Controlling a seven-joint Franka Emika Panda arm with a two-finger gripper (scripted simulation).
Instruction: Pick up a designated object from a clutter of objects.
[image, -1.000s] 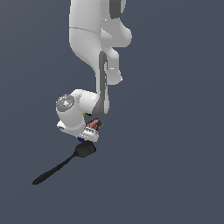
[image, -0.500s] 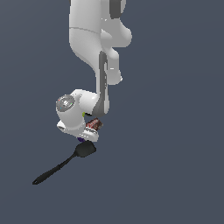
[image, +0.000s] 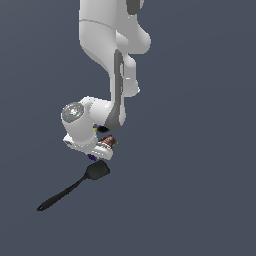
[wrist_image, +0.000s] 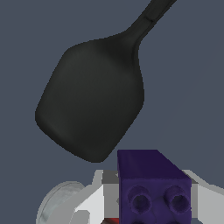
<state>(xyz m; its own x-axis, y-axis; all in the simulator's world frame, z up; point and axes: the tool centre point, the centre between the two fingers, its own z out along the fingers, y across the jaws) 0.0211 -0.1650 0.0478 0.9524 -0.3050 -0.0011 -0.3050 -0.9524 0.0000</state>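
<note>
- The block (wrist_image: 153, 186) is a small, dark purple, matte cuboid with sharp edges. One face carries raised round hollow studs, two side by side with more showing below them.
- In the wrist view the block sits between the two pale grey fingers (wrist_image: 100, 197), which flank it on either side; whether the pads actually press on it cannot be told.
- In the exterior view only a sliver of the block (image: 92, 157) peeps out beneath the gripper (image: 95, 151), just beside the spatula's blade.
- The spatula (image: 75, 185) is black and matte: a broad, rounded blade with soft corners narrowing into a long thin handle. It lies flat on the floor (image: 200, 190), handle running towards the exterior view's lower left.
- In the wrist view the spatula's blade (wrist_image: 92, 96) is close by the block, with a thin gap of floor between them.
- A brown-red packet (image: 108, 142) shows partly at the gripper's side, towards the exterior view's right; its surface looks patterned but is too small to read.
- A rounded grey, shiny shape (wrist_image: 61, 201) sits by one finger in the wrist view; what it is cannot be told.
- The arm (image: 110, 55) is smooth white with dark grey joints, bent low over the clutter.
- The floor is plain dark blue-grey.
</note>
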